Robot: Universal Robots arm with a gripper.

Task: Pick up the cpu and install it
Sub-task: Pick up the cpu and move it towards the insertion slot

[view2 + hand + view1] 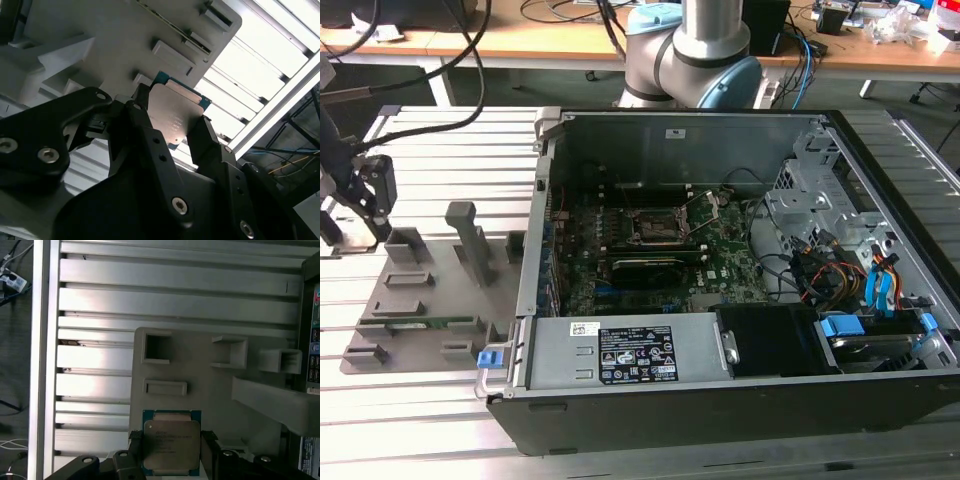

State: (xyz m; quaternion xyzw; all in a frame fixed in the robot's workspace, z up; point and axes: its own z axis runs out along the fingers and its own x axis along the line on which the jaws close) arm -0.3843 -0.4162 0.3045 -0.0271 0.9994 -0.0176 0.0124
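The cpu [171, 445] sits between the two black fingers [207, 444] of the gripper [171, 440], one finger pressed to each of two opposite edges, so the gripper is clamped on it. In the second wrist view the same grip shows from closer: the cpu [176, 112], silvery top facing the camera with a thin blue-green rim around it, is held between the tips of the gripper [174, 116]. The chip no longer rests on the surface below but is already lifted well clear of it.

Directly under the cpu lies a gray tray [200, 375] with several rectangular pockets and raised blocks (all of the same gray material). In the exterior view this tray [430, 290] lies on the slotted metal table [410, 420] at the exterior view's left, and the gripper [375, 195] hangs over the tray's far end. A long green memory stick [430, 322] lies in the tray near its front edge.

Just beside the tray, toward the exterior view's right, an open computer case [720, 410] lies on its side. Inside it is the green motherboard [720, 260], and on the board a black square socket [655, 228] is seen, well apart from the cpu. Behind the case stands the base of the arm [705, 50].
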